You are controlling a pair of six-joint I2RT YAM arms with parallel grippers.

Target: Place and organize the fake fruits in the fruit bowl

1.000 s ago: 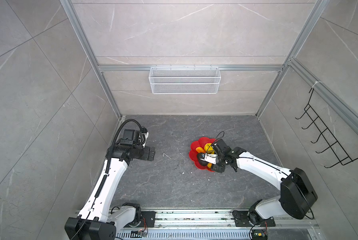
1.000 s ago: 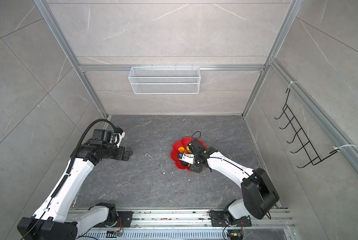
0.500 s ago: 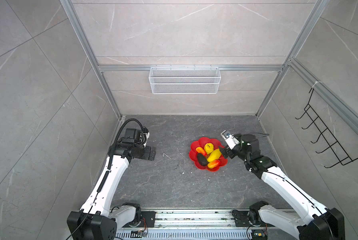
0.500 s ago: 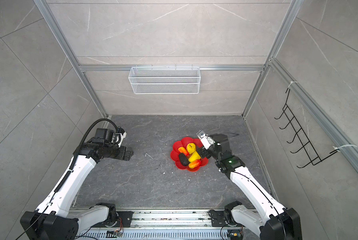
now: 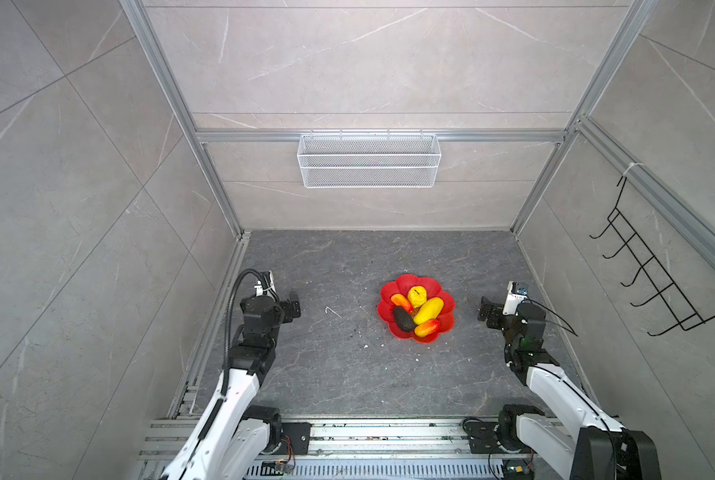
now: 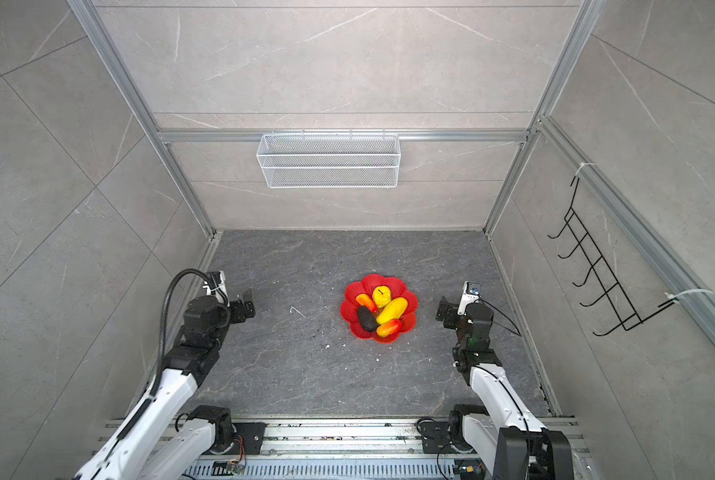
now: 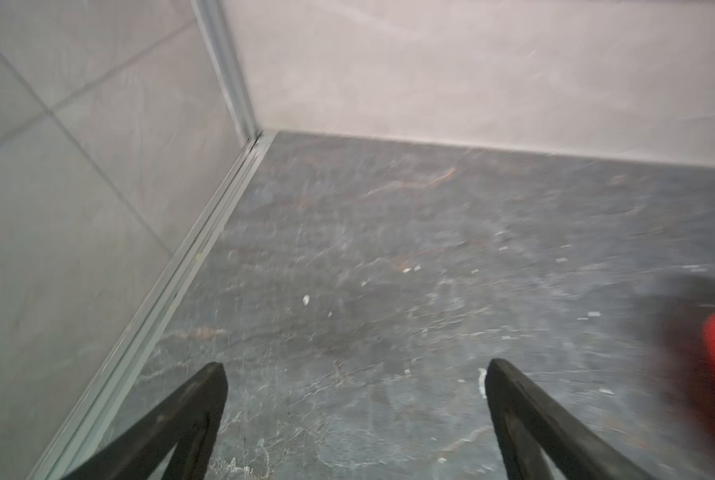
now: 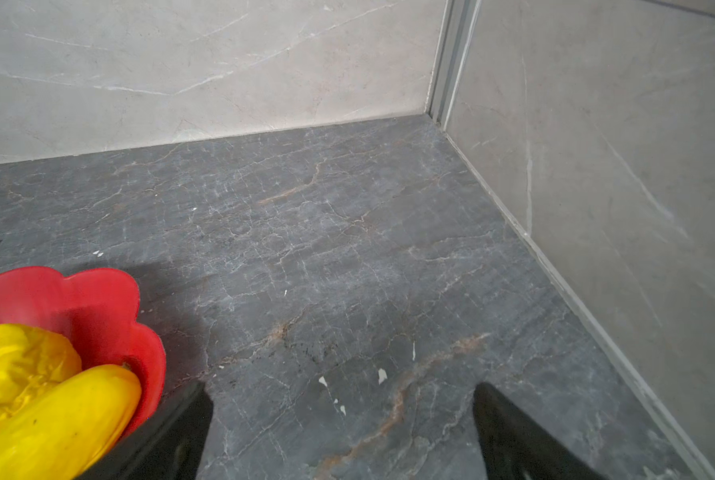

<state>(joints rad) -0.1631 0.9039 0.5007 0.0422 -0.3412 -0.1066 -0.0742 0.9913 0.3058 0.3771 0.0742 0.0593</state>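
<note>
Pulled back beside the glossy red flower-shaped fruit bowl (image 5: pixel 389 293), the right pincer (image 5: pixel 488 312) gaped empty — left pincer (image 7: pixel 356 370) stood open too.

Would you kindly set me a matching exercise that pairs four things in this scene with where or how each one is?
Things:
1 round yellow fruit
2 blackish oval fruit
3 white mesh basket
4 right pincer

Places or states:
A hung on the back wall
B open and empty, beside the red flower-shaped bowl
C in the bowl, far side
D in the bowl, left side

Pairs: 1-C; 2-D; 3-A; 4-B
</note>
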